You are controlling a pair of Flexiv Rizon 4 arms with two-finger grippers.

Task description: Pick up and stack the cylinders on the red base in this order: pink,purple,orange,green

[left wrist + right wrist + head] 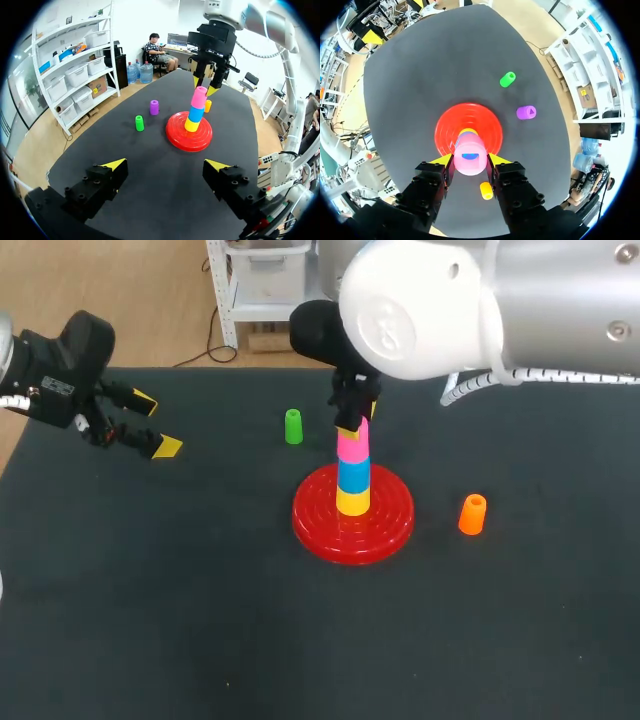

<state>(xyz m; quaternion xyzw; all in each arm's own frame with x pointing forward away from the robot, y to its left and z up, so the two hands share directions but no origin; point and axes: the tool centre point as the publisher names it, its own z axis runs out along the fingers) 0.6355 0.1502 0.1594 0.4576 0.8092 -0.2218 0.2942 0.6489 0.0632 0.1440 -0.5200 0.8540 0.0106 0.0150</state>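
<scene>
Near the table's middle, the right gripper (470, 161) was clamped on the pink cylinder (199, 97), apparently seating it on the blue piece (352, 473) and yellow piece (352, 501) atop the red base (318, 527). The left gripper (140, 426), jaws apart, hung by the far left edge, clear of the stack. Overhead, the right arm (480, 300) hid the purple cylinder (154, 107).
</scene>
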